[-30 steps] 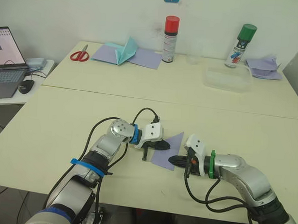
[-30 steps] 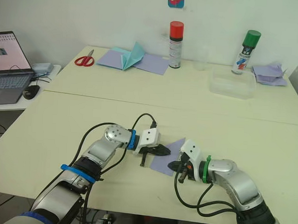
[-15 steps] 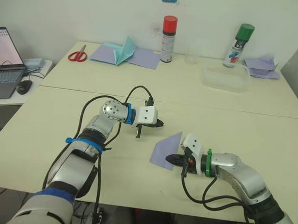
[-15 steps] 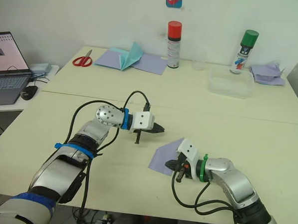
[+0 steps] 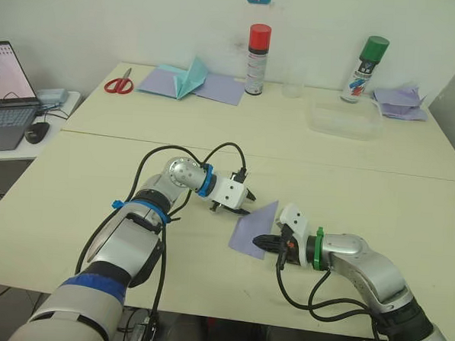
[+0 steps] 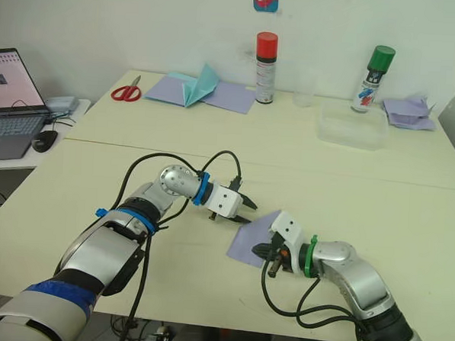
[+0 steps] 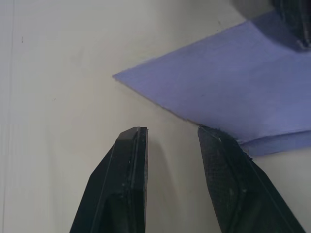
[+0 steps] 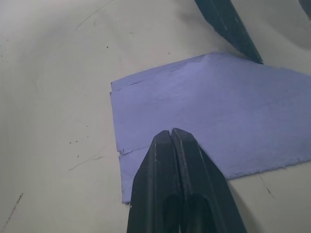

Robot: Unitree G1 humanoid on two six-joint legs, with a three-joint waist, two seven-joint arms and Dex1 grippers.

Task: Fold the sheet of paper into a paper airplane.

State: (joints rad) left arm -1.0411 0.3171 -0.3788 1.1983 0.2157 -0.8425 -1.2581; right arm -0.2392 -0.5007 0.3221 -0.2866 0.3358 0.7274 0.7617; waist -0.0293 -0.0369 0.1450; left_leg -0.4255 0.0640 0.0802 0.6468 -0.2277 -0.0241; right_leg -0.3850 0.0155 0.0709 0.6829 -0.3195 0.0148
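Observation:
The sheet of paper (image 5: 252, 226) is a lavender piece with a pointed far corner, lying flat on the near table. My right gripper (image 5: 260, 239) comes in from the right. Its shut fingertips (image 8: 171, 133) rest on top of the paper (image 8: 228, 111) near its front edge. My left gripper (image 5: 244, 209) is open at the paper's far left edge. In the left wrist view one fingertip (image 7: 210, 132) touches the paper's (image 7: 243, 82) edge and the other stands on bare table.
On the far table stand a red-capped spray can (image 5: 257, 57), a green-capped can (image 5: 368, 59) and a clear plastic container (image 5: 347, 119). Scissors (image 5: 121, 82), teal tent-shaped paper on flat lavender sheets (image 5: 189, 79) and crumpled lavender scraps (image 5: 401, 102) lie there too. A laptop (image 5: 6, 98) sits at the left.
My left gripper, which had lifted up and to the left away from the paper, has come back down to its far left edge. The right gripper and paper have stayed put.

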